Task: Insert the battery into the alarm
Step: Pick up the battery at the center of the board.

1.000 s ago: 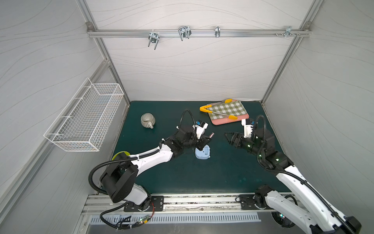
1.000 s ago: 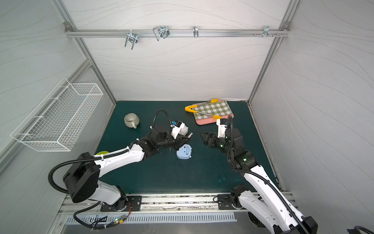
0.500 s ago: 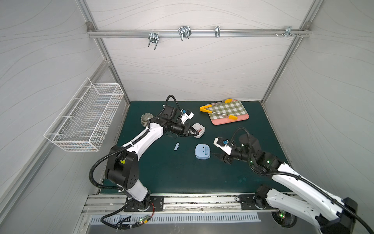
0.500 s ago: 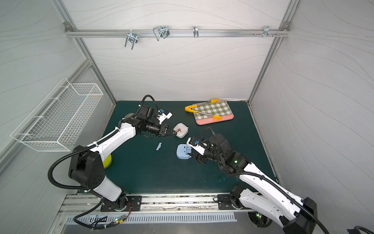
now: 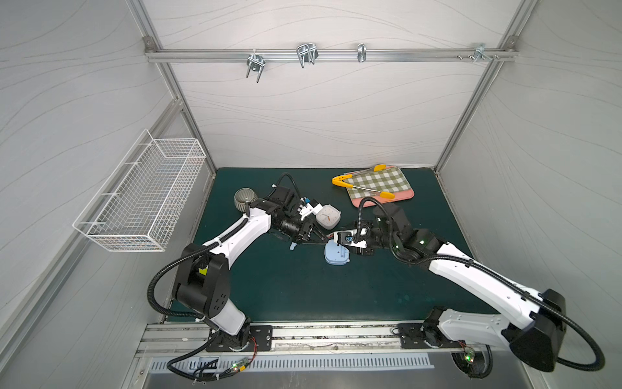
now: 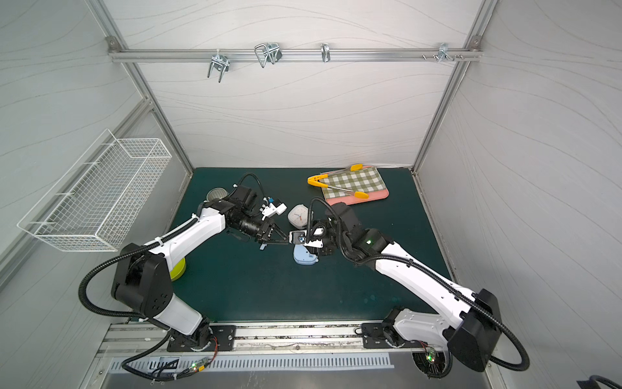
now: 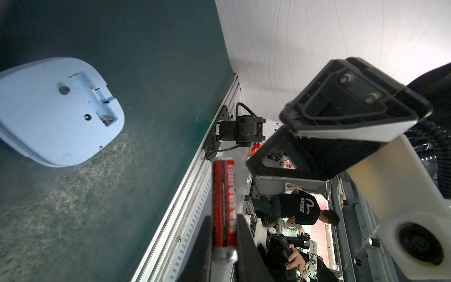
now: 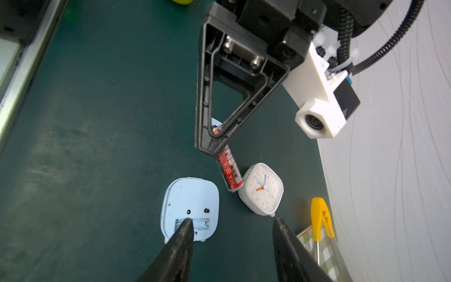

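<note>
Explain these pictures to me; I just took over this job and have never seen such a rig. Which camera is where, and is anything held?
Two white robot arms each end in a two-fingered gripper. The two wide pictures look down from above; the two close ones come from a camera on each wrist. The left gripper is shut on a red battery. The right gripper is open and empty, close to the blue alarm, which lies face down on the green mat with its battery slot uncovered. Beside it sits a white clock. Farther back: yellow tongs on a checked cloth and a ribbed cup.
</note>
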You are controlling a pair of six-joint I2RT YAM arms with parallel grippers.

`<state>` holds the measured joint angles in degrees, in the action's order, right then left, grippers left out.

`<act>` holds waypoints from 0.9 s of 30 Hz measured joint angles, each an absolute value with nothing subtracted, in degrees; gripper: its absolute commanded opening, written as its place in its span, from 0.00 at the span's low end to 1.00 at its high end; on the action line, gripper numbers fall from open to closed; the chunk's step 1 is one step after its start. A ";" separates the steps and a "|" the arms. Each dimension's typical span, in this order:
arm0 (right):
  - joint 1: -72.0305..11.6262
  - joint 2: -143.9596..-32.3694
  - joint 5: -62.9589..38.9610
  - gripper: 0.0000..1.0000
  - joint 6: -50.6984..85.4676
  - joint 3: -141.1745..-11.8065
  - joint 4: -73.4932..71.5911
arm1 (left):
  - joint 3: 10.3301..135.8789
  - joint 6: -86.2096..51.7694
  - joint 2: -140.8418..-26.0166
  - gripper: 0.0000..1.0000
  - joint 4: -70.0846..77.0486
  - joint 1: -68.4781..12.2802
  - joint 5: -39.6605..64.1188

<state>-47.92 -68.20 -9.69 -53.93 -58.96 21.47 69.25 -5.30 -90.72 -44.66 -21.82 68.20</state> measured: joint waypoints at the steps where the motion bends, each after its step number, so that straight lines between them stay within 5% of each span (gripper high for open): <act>1: -48.03 -69.21 -9.72 0.50 -54.96 -59.83 21.87 | 69.25 -5.26 -90.45 0.13 -44.66 -21.82 68.51; 12: -48.58 -75.42 -9.65 0.43 -60.27 -64.03 23.70 | 68.88 -5.39 -90.08 0.14 -44.42 -21.91 70.35; 27: -49.87 -77.32 -9.89 0.21 -60.93 -64.86 24.03 | 67.70 -6.52 -90.00 0.14 -42.96 -22.46 70.32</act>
<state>-49.87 -77.32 -9.89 -60.93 -64.86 24.03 67.70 -6.52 -90.00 -42.96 -22.46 70.32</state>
